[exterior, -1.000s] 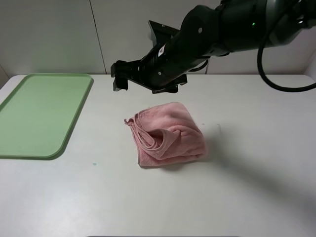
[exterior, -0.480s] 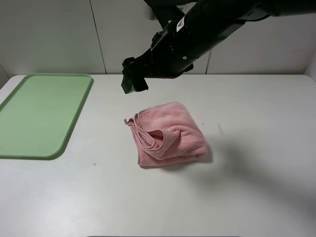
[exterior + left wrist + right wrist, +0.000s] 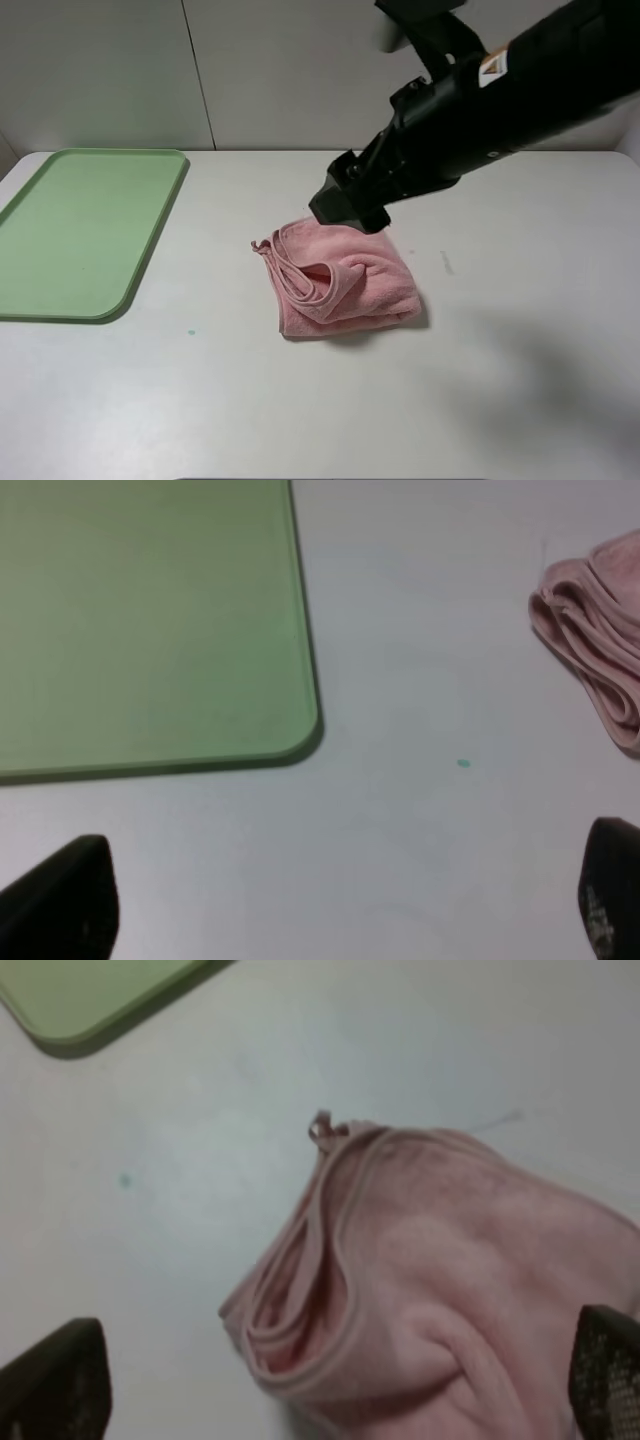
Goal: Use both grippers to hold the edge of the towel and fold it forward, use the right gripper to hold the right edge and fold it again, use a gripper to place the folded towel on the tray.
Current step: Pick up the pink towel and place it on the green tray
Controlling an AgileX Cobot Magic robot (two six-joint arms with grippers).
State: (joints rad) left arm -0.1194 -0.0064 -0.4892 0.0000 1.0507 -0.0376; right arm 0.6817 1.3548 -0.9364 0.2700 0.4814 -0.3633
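Pink terry towel lies in a folded bundle on the white table, well apart from the flat light green plastic tray at left; the black right gripper hovers over its far edge.

Left wrist view: the left gripper has its jaws spread wide and empty.

Right wrist view: jaws wide, with the towel lying between the fingertips but not gripped.

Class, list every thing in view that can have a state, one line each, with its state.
towel: folded into a loose bundle, lying on the table, not gripped.
tray: empty, flat on the table.
right gripper: open, above the towel, holding nothing.
left gripper: open, holding nothing.
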